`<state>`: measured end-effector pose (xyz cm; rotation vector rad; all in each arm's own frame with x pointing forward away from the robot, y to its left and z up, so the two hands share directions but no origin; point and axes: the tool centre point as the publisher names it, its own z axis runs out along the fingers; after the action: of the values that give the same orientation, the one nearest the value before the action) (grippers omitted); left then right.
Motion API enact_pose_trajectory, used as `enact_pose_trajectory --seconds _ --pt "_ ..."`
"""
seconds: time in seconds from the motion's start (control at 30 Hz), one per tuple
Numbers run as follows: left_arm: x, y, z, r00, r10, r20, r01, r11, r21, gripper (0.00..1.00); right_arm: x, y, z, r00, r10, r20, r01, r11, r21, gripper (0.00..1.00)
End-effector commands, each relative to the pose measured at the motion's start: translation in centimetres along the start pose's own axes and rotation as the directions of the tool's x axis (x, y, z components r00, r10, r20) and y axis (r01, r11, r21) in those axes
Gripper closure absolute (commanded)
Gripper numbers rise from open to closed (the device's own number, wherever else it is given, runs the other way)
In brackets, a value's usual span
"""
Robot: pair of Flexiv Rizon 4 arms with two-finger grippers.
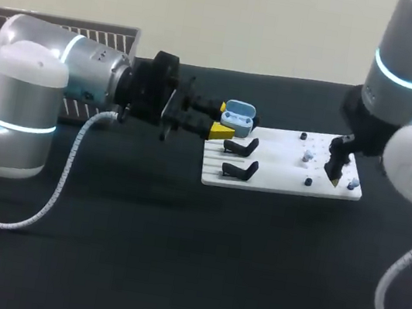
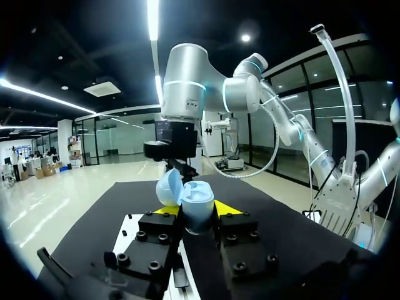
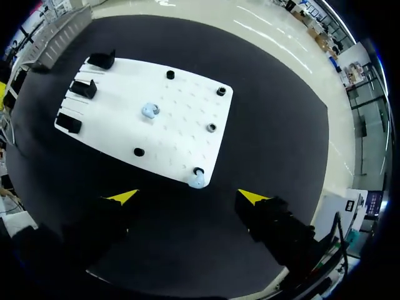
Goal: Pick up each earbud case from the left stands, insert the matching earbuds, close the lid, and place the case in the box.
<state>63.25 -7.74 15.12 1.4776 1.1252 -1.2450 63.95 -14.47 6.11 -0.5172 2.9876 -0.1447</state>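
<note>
My left claw (image 1: pixel 221 120) clamped the open blue case (image 1: pixel 238 116) near the white board (image 1: pixel 280 178), above which my right claw (image 3: pixel 187 197) hung wide.

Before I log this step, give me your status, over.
Left claw shut on blue case, lid open. Right claw open above earbud on white board. Nothing blocking.

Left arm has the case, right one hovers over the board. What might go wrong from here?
The pale blue earbud sits at the edge of the white board; the open right pincer may knock it off. The pale blue open-lidded earbud case, held at the tips of the left pincer, may twist when earbuds are pushed in.
</note>
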Motion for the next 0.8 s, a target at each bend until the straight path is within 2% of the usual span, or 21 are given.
enact_pose_trajectory --seconds 0.03,0.07,0.1,0.13,0.17,0.2,0.27,0.53,0.8 --pt "0.1 0.0 0.0 1.000 0.003 0.002 -0.003 1.000 -0.002 1.00 -0.5 0.6 0.8 1.000 -0.014 -0.002 0.014 1.000 0.028 0.00" --pt "0.1 0.0 0.0 1.000 0.003 0.002 -0.003 1.000 -0.002 1.00 -0.4 0.6 0.9 1.000 -0.017 0.004 0.017 1.000 0.023 0.01" --pt "0.1 0.0 0.0 1.000 0.003 0.002 -0.003 1.000 -0.002 1.00 -0.5 0.7 1.1 1.000 -0.020 0.016 0.020 1.000 0.023 0.08" --pt "0.1 0.0 0.0 1.000 0.003 0.002 -0.003 1.000 -0.002 1.00 -0.5 0.7 1.2 1.000 -0.021 0.017 0.020 1.000 0.024 0.11" --pt "0.1 0.0 0.0 1.000 0.003 0.002 -0.003 1.000 -0.002 1.00 -0.5 0.6 1.3 1.000 -0.022 0.018 0.021 0.999 0.024 0.19" --pt "0.1 0.0 0.0 1.000 0.003 0.002 -0.003 1.000 -0.002 1.00 -0.5 0.6 1.4 0.999 -0.023 0.025 0.023 0.999 0.022 0.38" --pt "0.1 0.0 0.0 1.000 0.003 0.002 -0.003 1.000 -0.002 1.00 -0.5 0.5 1.6 0.999 -0.025 0.028 0.024 0.999 0.023 0.50" --pt "0.1 0.0 0.0 1.000 0.003 0.002 -0.003 1.000 -0.002 1.00 -0.3 0.4 1.8 0.998 -0.033 0.049 0.032 0.999 0.034 0.62" --pt "0.1 0.0 0.0 1.000 0.003 0.002 -0.003 1.000 -0.002 1.00 -0.1 0.0 2.4 0.998 -0.038 0.051 0.035 0.998 0.050 0.62"
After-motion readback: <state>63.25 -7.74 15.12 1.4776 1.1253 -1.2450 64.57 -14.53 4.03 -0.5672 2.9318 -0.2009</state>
